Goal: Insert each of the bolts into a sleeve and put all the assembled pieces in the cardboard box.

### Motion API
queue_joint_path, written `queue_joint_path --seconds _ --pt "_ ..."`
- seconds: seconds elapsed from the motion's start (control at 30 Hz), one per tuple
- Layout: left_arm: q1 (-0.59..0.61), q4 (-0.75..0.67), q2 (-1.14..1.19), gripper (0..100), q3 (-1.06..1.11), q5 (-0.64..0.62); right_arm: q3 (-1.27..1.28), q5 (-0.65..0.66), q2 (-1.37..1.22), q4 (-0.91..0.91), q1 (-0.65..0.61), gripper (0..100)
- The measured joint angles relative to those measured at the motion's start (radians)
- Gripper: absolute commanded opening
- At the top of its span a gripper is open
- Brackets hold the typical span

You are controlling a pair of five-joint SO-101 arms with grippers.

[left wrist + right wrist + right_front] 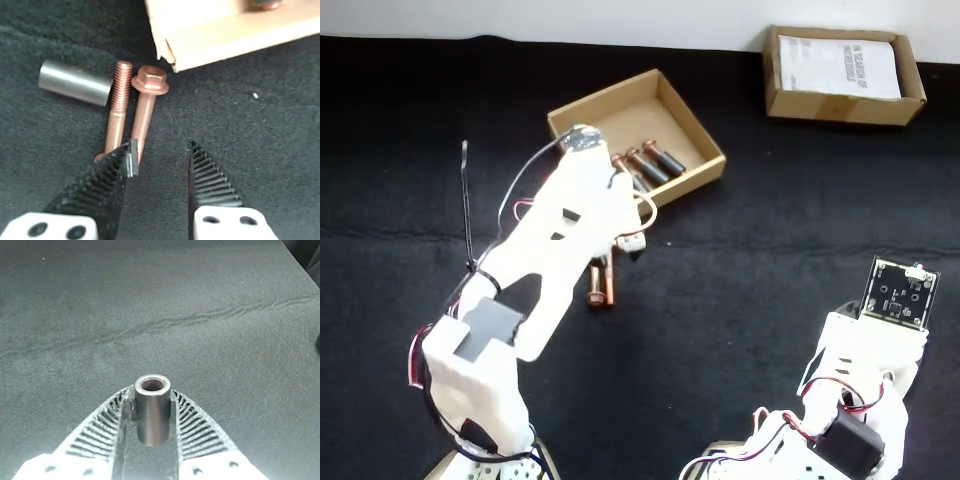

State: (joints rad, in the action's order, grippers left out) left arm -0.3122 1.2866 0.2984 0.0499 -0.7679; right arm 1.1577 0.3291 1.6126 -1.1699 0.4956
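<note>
The left hand (pixel 162 148), open and empty, hangs low over the table (pixel 260 150). Two bolts (pixel 144 112) lie side by side just ahead, shanks running lengthwise away from it, under one finger (pixel 105 185) rather than centred in the gap. Beyond them lie a loose sleeve (pixel 75 82) and the cardboard box (pixel 225 40); the right hand (pixel 151 396), well apart, grips a second sleeve (pixel 152 415).

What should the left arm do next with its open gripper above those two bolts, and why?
Probably shift the left gripper sideways until the flanged bolt lies centred in its gap, before lowering. Its open jaws now stand beside the end of that bolt's shaft rather than around it, so closing here would likely miss. The right gripper holds a sleeve, ready to receive it.
</note>
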Motion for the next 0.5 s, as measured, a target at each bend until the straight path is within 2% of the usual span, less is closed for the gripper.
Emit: queue_joint_path --seconds 0.27,0.5 --pt "0.0 0.0 0.078 17 0.0 0.002 0.003 0.0 0.0 0.0 0.0 0.8" --pt "0.009 -0.089 0.123 17 0.0 0.002 0.003 0.0 0.0 0.0 0.0 0.8"
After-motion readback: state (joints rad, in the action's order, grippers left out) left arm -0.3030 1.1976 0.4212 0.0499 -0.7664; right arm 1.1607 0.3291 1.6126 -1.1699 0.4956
